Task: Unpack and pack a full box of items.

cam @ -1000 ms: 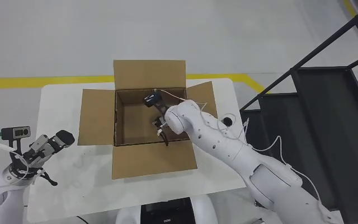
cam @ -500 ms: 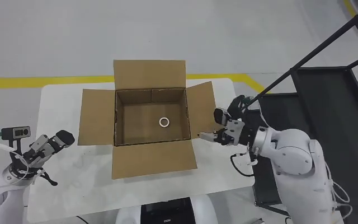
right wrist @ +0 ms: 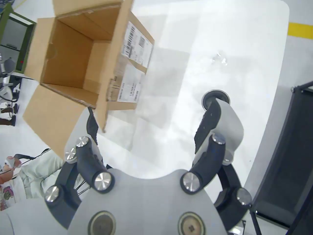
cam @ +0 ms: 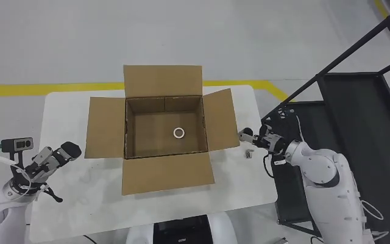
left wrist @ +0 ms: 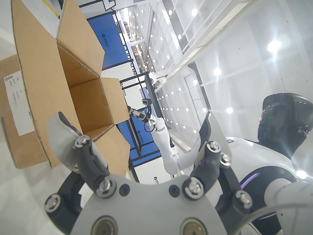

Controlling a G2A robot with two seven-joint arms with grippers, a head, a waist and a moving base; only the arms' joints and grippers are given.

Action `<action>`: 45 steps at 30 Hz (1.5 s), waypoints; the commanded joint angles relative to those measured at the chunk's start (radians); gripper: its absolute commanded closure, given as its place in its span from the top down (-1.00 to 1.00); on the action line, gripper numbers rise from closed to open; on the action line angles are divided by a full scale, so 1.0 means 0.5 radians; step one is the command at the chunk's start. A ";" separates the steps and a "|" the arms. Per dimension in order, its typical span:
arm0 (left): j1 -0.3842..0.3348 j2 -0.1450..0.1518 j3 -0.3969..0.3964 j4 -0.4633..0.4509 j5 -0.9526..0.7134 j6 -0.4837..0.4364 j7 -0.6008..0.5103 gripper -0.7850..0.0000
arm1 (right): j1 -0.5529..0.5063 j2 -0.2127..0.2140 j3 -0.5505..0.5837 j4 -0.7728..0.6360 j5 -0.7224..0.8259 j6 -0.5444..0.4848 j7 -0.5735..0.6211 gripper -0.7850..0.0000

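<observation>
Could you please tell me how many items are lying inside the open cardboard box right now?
1: a small white ring on the floor of the cardboard box, slightly right of centre, touching no wall. Something could hide close under the near wall.

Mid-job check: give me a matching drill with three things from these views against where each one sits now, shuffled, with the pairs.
1. white ring
2. left pincer
3. right pincer

A. open, near the left edge of the table
B. open, beside the right flap of the box
C. lying on the box floor

Pairs: 1-C, 2-A, 3-B
</observation>
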 commanded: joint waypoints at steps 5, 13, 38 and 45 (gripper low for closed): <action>0.000 0.000 0.000 0.000 0.000 0.000 0.000 1.00 | 0.040 0.000 -0.106 0.160 -0.102 0.116 -0.101 1.00; 0.000 0.000 0.000 0.000 0.000 0.000 0.000 1.00 | -0.106 0.021 -0.026 0.177 -0.173 0.149 -0.110 1.00; 0.000 0.000 0.000 0.000 0.000 0.000 0.000 1.00 | 0.336 -0.012 -0.579 0.833 -0.604 0.642 -0.118 -0.33; 0.000 0.000 0.000 0.000 0.000 0.000 0.000 1.00 | 0.278 -0.008 -0.589 0.769 -0.706 0.769 -0.170 -1.00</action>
